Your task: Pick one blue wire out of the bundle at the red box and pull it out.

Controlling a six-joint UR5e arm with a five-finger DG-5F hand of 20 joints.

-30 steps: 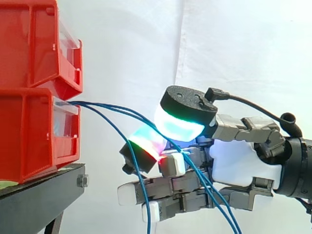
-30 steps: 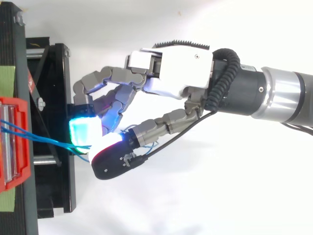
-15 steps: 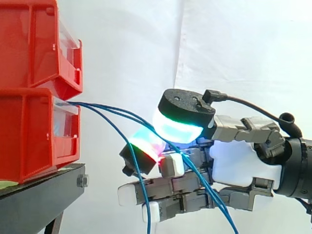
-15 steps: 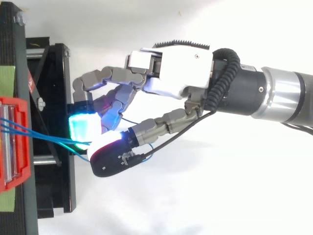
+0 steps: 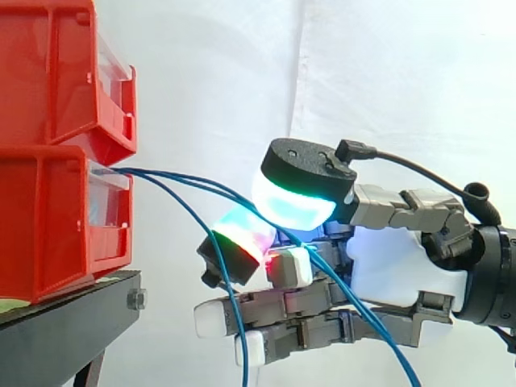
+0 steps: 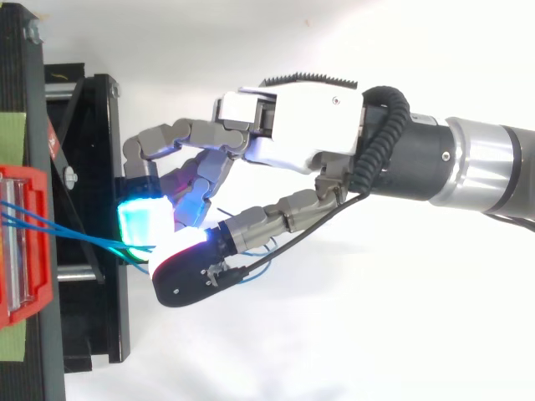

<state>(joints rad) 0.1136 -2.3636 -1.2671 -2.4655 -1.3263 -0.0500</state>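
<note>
Several thin blue wires (image 5: 185,184) leave the front of the lower red bin (image 5: 48,218) and slope down to the right. My hand (image 5: 395,266) reaches in from the right, just right of the bin. The thumb's cyan-green pad (image 5: 294,201) and a finger's red-cyan pad (image 5: 242,238) close together on the wires where they pass between them. One more blue wire (image 5: 234,322) hangs down in front of the lower fingers. From above, the wires (image 6: 84,240) run from the red bin (image 6: 25,242) into the pinch of the hand (image 6: 301,125).
A second red bin (image 5: 56,72) is stacked on the lower one. Both sit on a black stand (image 5: 64,322) at the left, and its frame (image 6: 92,167) ends close to the fingertips. A white curtain hangs behind.
The thumb has crept a little towards the bin. The lower fingers have hardly moved. Behind the hand, the wire below the palm has shifted and a loop of it shows from above.
</note>
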